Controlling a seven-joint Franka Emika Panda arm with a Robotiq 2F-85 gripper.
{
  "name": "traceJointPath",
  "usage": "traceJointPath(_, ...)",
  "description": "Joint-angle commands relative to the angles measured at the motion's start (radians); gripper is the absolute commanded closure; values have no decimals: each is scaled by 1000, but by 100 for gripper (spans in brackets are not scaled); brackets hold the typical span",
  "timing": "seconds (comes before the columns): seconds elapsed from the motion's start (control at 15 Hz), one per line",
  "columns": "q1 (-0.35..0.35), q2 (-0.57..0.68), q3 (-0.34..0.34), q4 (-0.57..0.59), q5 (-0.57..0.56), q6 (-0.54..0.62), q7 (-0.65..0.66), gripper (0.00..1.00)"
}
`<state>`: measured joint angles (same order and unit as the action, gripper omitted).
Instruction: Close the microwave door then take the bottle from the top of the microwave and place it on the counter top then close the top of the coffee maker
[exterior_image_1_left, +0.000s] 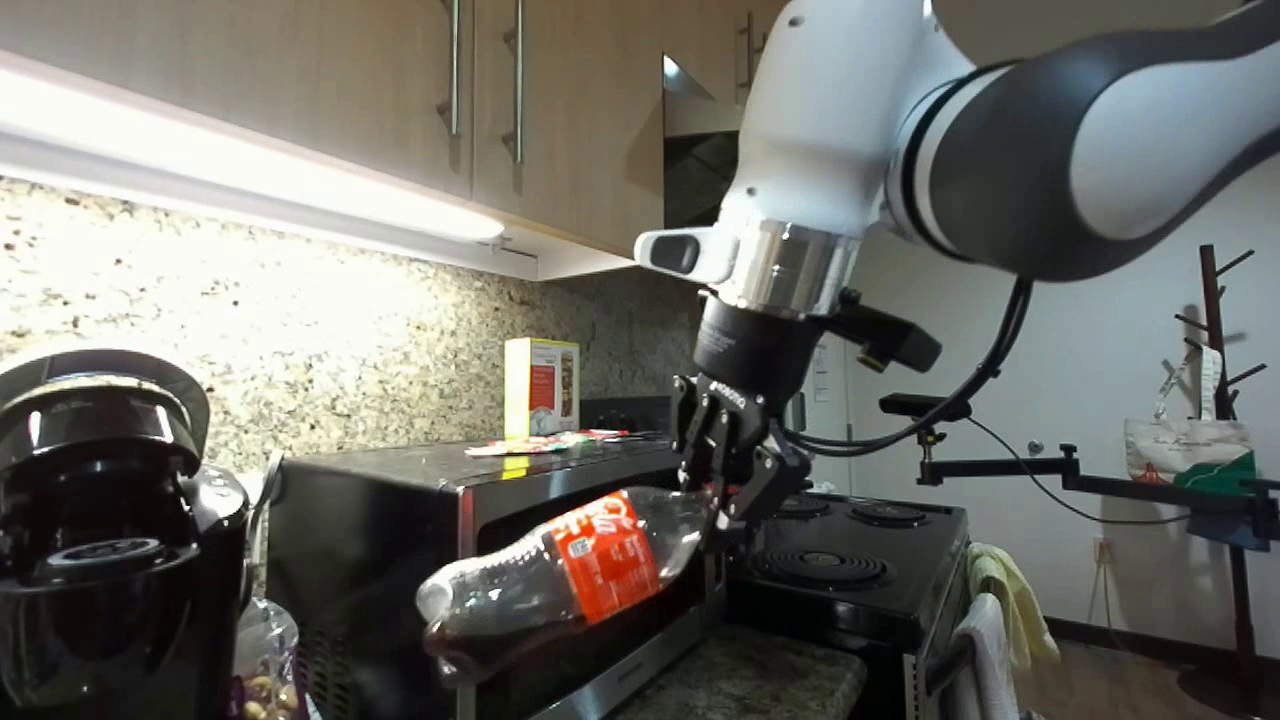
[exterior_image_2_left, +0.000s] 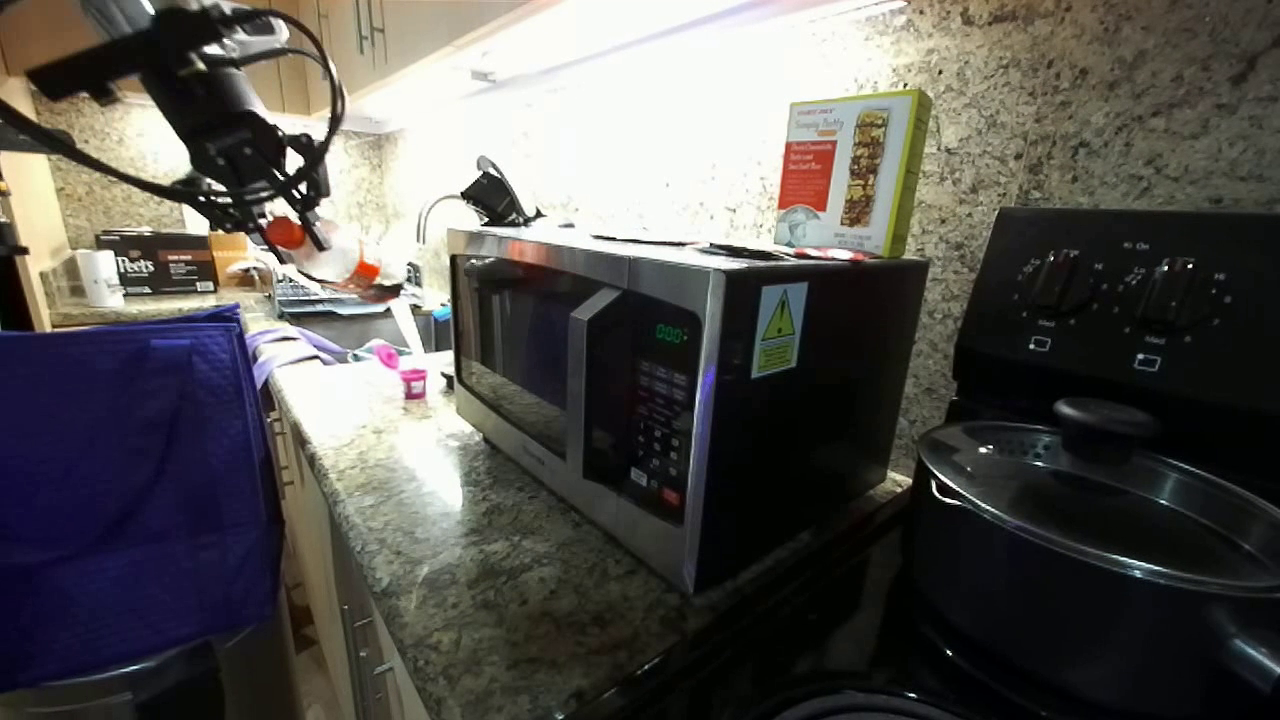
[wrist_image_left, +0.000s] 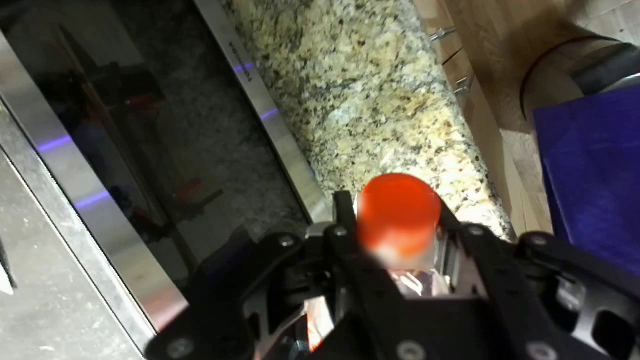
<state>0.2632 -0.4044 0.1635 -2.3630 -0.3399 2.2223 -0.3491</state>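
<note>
Left of the microwave (exterior_image_1_left: 370, 565) is a black coffee maker (exterior_image_1_left: 95, 620), its top (exterior_image_1_left: 100, 415) raised. The microwave door (exterior_image_2_left: 515, 345) is closed. In front of the microwave, a red-labelled bottle (exterior_image_1_left: 585, 570) slants in midair, neck clasped by the gripper (exterior_image_1_left: 727, 518). Right of the microwave is a black stove (exterior_image_1_left: 905, 560).

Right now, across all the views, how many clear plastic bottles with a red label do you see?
1. The clear plastic bottle with the red label is tilted in the air, held near its red cap by the black gripper. Others may be hidden.
</note>
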Motion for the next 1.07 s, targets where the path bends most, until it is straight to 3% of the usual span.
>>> traceJointPath(0.0,11,122,-80,7,42,207,-217,85)
traceJointPath(0.2,63,184,-158,-6,213,283,-443,85)
traceJointPath(0.4,139,198,-236,-23,400,223,-670,85)
traceJointPath(0.47,46,213,-145,-8,321,247,-552,63)
traceJointPath(0.73,68,219,-167,-12,383,230,-637,63)
traceJointPath(0.8,70,219,-168,-12,383,230,-637,85)
traceJointPath(1.0,47,230,-143,-29,407,227,-627,85)
